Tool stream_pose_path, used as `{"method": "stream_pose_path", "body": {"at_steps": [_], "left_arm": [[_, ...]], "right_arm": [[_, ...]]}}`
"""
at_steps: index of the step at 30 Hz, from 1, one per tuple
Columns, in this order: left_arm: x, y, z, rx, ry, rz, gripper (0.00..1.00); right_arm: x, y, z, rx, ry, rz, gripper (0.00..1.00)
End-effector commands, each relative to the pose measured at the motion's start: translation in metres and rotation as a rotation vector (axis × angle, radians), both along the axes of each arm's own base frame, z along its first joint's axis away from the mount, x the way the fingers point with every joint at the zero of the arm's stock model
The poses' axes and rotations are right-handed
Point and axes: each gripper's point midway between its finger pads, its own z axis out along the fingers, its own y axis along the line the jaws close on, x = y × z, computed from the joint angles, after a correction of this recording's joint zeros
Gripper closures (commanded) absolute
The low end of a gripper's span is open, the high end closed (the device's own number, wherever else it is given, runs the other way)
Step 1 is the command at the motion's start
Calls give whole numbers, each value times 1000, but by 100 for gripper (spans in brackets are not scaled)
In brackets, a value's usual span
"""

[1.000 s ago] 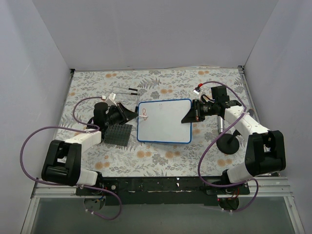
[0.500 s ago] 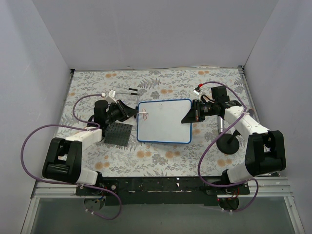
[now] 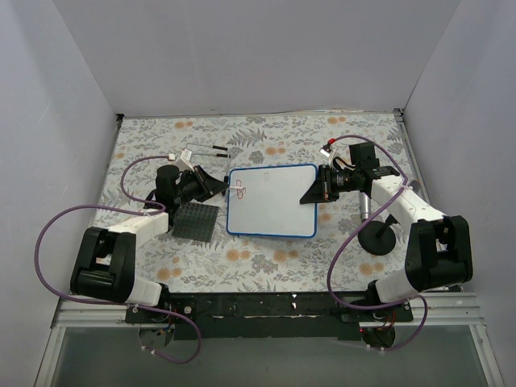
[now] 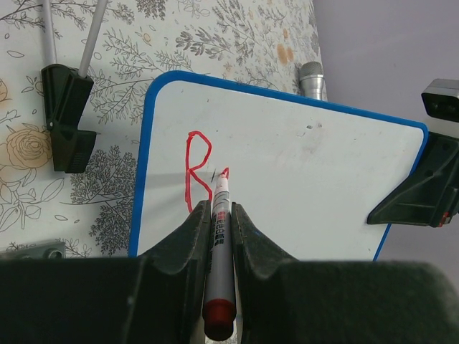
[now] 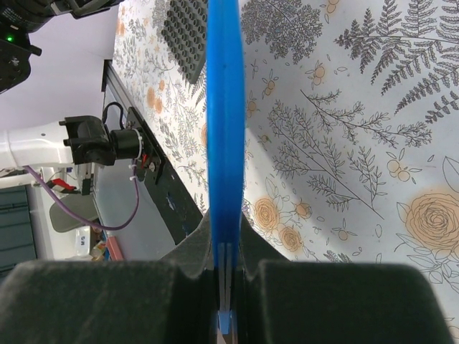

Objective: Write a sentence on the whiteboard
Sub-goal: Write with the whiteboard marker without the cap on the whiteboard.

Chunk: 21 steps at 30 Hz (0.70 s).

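The whiteboard lies mid-table, white with a blue rim. My left gripper is at its left edge, shut on a red marker whose tip rests on the board. Of the sentence, only one red letter like a "B" or "R" shows near the board's top left, with a small stroke beginning at the marker tip. My right gripper is shut on the board's right rim, which appears edge-on in the right wrist view between the jaws of that gripper.
A dark studded plate lies left of the board. A black clip with thin rods sits beyond the board's far left corner. A black round stand with a silver cylinder is near the right arm. White walls enclose the table.
My left gripper has shifted slightly away and to the right with the marker, and the red lettering has grown a little. The right arm and board have not moved.
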Motion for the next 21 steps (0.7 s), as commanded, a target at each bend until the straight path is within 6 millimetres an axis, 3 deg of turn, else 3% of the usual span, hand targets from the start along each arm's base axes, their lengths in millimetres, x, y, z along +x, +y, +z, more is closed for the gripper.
{"method": "stream_pose_path", "body": {"at_steps": [1,13,21], "left_arm": [[-13,1,-6,32,25,-31,100],[-33,-1,-15,22,71,-69,100],[-16,0,-7,26,45,-32,100]], "right_arm": [[2,-2,-1,-31,-82,13,99],[2,-2,0,-29,-84,15,99],[2,-2,0,-27,-84,15,99]]}}
